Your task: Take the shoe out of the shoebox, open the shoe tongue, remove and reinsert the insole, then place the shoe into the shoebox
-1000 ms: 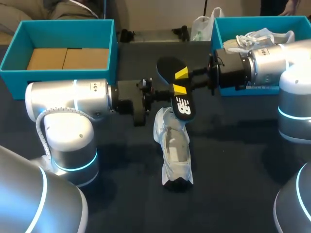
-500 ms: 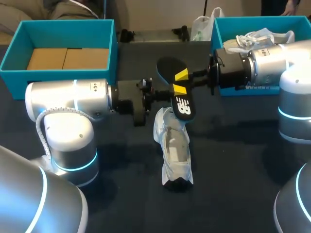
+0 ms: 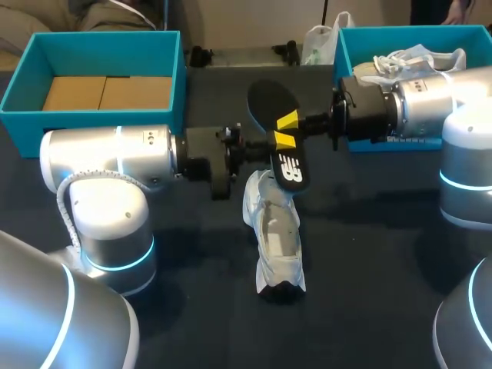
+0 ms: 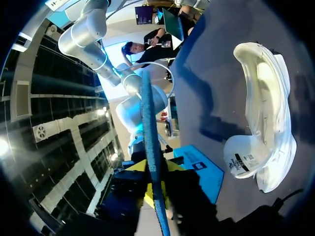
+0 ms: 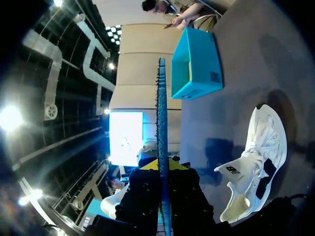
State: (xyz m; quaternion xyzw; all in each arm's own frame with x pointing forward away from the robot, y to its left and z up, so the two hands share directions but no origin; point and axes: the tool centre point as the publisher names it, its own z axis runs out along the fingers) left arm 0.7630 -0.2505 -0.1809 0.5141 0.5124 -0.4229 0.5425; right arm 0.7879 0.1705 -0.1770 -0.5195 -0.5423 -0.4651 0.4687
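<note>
A dark insole (image 3: 290, 167) hangs on edge above the table, over the toe end of a white shoe (image 3: 277, 238) that stands on its sole. My right gripper (image 3: 286, 131) comes in from the right and is shut on the insole's middle. In the right wrist view the insole (image 5: 161, 113) runs edge-on out of the right gripper (image 5: 162, 169), with the shoe (image 5: 256, 152) beside it. My left gripper (image 3: 254, 150) is at the insole's other edge, open; the insole (image 4: 149, 128) still passes between the left gripper's (image 4: 156, 201) fingers, and the shoe (image 4: 263, 113) lies beside it.
A blue box (image 3: 23, 77) with brown cardboard inside stands at the back left. A second blue box (image 3: 342, 46) at the back right holds another white shoe (image 3: 415, 58). Dark tabletop (image 3: 369, 269) spreads around the shoe.
My right gripper has closed on the insole. The left gripper has loosened. The insole's far end has shifted slightly up.
</note>
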